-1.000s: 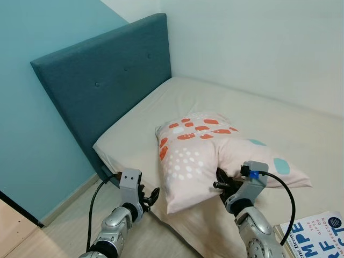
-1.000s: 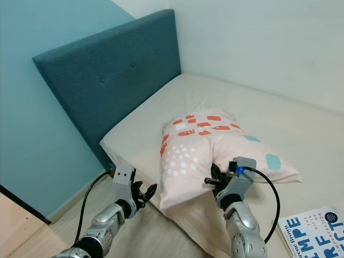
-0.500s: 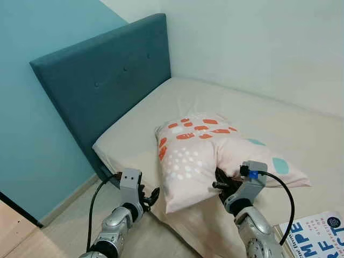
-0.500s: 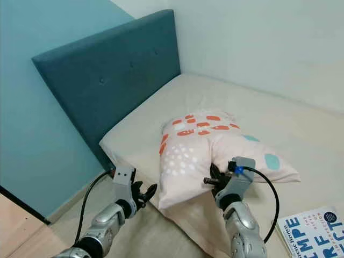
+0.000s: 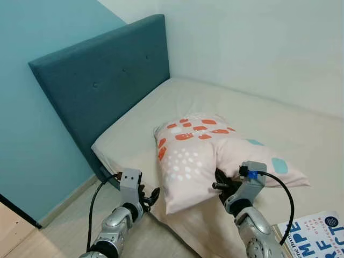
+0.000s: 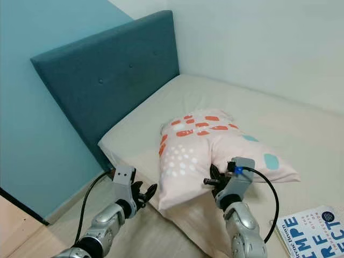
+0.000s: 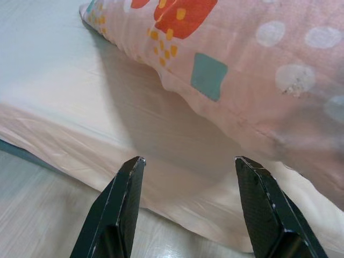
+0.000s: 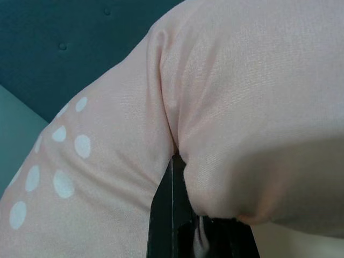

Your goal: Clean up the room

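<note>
A pink pillow (image 5: pixel 199 156) with orange, white and teal spots lies on the beige bed (image 5: pixel 177 102), bunched up near the bed's near edge. My right gripper (image 5: pixel 221 183) is shut on a fold of the pillow (image 8: pixel 226 123), and the fabric swells around the black fingers (image 8: pixel 172 226). My left gripper (image 5: pixel 151 195) hangs open just off the bed's near corner, beside the pillow's lower left end. In the left wrist view its fingers (image 7: pixel 121 204) stand wide apart, pointing at the mattress edge under the pillow (image 7: pixel 258 64).
A teal padded headboard (image 5: pixel 102 80) stands at the left end of the bed against a light blue wall. White walls close off the far side. A book (image 5: pixel 314 236) with large blue letters lies at the lower right. Light wood floor (image 5: pixel 59 231) runs below the bed's corner.
The camera has shifted a little. The right gripper still holds the pillow in the same place and the left gripper stays open near the bed's corner.
</note>
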Controlling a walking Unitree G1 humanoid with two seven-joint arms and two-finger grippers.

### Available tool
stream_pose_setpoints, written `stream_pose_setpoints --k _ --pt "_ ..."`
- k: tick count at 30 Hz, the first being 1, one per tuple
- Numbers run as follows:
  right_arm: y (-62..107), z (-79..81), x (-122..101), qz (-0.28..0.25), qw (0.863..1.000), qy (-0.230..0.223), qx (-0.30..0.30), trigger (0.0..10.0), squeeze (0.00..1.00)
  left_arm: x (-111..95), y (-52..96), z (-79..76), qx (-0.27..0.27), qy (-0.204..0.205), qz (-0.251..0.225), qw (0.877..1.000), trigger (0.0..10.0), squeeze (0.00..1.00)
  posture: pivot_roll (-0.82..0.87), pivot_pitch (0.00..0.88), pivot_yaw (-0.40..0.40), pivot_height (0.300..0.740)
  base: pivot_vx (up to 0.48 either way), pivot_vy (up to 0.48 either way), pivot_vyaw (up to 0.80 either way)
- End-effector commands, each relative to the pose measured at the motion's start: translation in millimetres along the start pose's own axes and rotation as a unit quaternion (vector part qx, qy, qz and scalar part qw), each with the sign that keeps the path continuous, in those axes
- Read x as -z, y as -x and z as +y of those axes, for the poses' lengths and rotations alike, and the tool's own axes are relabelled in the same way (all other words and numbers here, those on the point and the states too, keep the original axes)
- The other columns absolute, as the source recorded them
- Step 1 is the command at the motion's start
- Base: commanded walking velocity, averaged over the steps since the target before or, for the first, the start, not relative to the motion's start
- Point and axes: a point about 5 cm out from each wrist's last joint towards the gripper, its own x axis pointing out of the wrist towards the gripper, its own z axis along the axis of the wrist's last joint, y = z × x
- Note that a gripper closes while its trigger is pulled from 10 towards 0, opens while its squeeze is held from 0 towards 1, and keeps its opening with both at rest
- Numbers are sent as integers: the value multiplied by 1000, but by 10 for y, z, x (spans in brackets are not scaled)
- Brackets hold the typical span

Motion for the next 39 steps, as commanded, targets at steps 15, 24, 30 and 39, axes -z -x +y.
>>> stream_pose_setpoints --k 15,24,30,39 --pt "-42 47 -14 3 1000 5 -14 10000 0 -6 -4 -4 -3 5 -4 1000 10000 0 -118 48 46 740 0 0 0" --pt "-51 92 12 8 1000 4 -25 10000 0 -8 0 10 -6 6 -4 1000 10000 0 -113 45 47 740 0 0 0" --pt "-56 104 10 8 1000 4 -30 10000 0 -15 -7 1 -3 4 -4 1000 10000 0 -116 40 48 740 0 0 0" --pt "-68 103 1 7 999 6 -35 10000 0 -26 -17 -3 -1 3 -5 1000 10000 0 -116 31 46 740 0 0 0"
